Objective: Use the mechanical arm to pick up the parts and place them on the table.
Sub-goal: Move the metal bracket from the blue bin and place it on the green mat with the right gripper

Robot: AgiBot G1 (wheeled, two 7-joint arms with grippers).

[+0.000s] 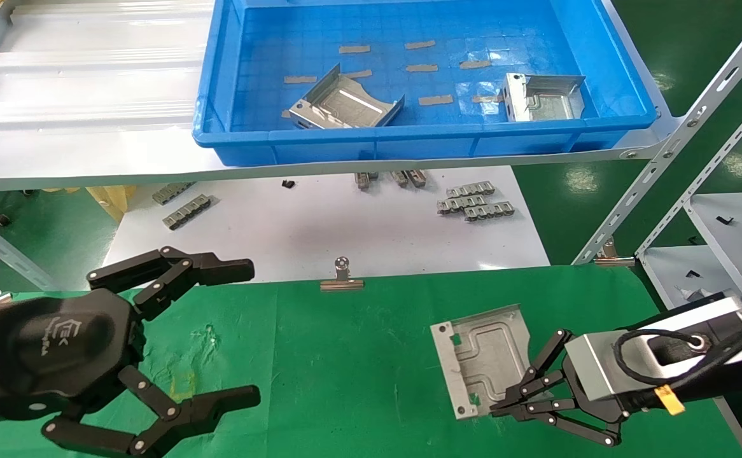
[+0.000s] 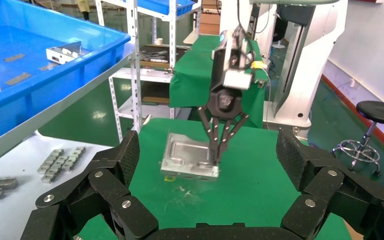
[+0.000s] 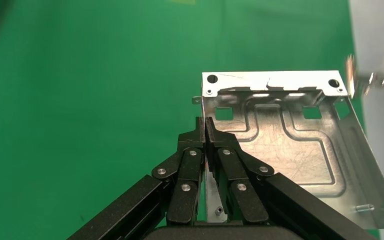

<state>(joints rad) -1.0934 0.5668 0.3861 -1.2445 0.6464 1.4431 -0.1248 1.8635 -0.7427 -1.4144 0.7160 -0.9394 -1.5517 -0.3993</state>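
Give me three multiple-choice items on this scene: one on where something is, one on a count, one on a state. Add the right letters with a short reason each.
1. Where is the part that the right tool grips?
A. inside the blue tray
B. above the green table
C. on the white board

2. How many parts lie in the blue tray?
A. two
B. four
C. none

3. How does the left tool stand?
A. shut on a part
B. shut on nothing
C. open, holding nothing

Key:
1 B: the part is held above the green table, with the right tool's fingers closed on its side wall.
2 A: one part lies near the tray's middle and another part toward its right end.
3 C: its fingers are spread wide over the table with nothing between them.
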